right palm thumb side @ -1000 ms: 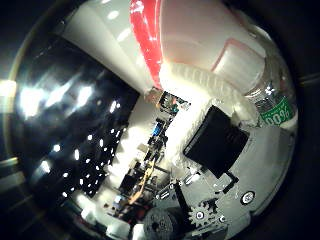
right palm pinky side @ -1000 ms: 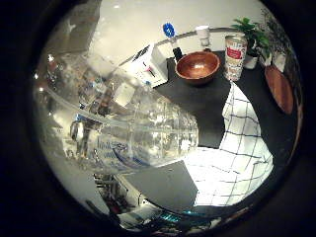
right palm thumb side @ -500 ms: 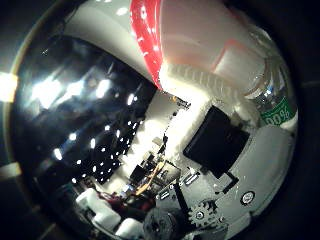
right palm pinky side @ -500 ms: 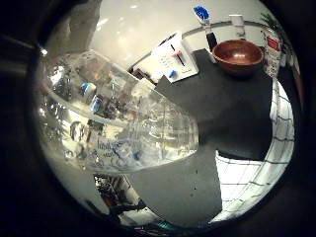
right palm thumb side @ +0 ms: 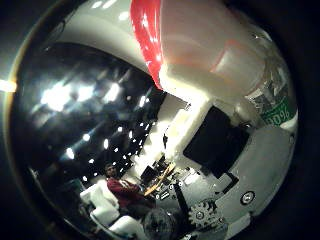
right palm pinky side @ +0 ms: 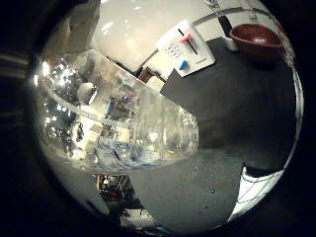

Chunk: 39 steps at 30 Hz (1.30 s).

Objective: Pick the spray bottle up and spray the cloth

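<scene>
While the clear spray bottle (right palm pinky side: 113, 123) fills much of the little finger side view, lying close against the palm, its red and white spray head (right palm thumb side: 195, 50) crowds the thumb side view just as closely. The robot hand (right palm thumb side: 235, 170) shows there as white and black parts with a small gear, pressed right against the spray head and the bottle's neck, so it seems to be clasped round the bottle, though the curl of the fingers cannot be traced fully. Beyond the bottle lies a dark table (right palm pinky side: 237, 113), well apart from the palm. On its far part stands a brown bowl (right palm pinky side: 256, 39), and near it a white toaster with a red lever and a blue knob. A corner of white checked cloth (right palm pinky side: 256, 190) lies on the table's near part.
</scene>
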Each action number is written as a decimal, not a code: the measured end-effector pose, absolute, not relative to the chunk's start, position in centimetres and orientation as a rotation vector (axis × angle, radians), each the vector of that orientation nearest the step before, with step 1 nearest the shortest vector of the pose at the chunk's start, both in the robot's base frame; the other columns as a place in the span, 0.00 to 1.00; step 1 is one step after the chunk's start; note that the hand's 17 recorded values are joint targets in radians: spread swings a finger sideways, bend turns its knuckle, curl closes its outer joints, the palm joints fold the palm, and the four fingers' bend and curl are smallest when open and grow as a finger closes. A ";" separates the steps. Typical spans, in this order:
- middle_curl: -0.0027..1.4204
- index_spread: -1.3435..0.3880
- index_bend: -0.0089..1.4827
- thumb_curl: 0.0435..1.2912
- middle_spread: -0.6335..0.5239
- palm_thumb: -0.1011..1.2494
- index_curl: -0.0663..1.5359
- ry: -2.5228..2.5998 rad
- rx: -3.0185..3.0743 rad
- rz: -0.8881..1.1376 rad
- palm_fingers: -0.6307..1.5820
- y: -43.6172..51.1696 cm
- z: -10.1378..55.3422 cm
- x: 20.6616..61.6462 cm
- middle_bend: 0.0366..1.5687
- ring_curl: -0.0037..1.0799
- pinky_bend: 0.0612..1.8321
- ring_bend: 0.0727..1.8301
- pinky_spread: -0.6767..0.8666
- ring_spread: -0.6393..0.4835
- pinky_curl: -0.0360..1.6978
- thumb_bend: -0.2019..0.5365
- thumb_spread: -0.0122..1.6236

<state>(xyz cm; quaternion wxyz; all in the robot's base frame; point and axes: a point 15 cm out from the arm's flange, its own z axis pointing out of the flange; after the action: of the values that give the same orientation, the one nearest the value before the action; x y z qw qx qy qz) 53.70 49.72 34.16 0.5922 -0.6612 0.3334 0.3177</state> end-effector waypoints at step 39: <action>0.53 0.64 0.74 0.41 0.43 0.78 0.54 0.907 -1.600 0.681 0.79 46.9 32.0 55.8 0.83 0.75 0.54 0.68 0.29 0.36 0.78 0.26 0.76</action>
<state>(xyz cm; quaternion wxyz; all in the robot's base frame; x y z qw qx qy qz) 55.75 46.86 32.03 0.5563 -0.6779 0.3842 0.2887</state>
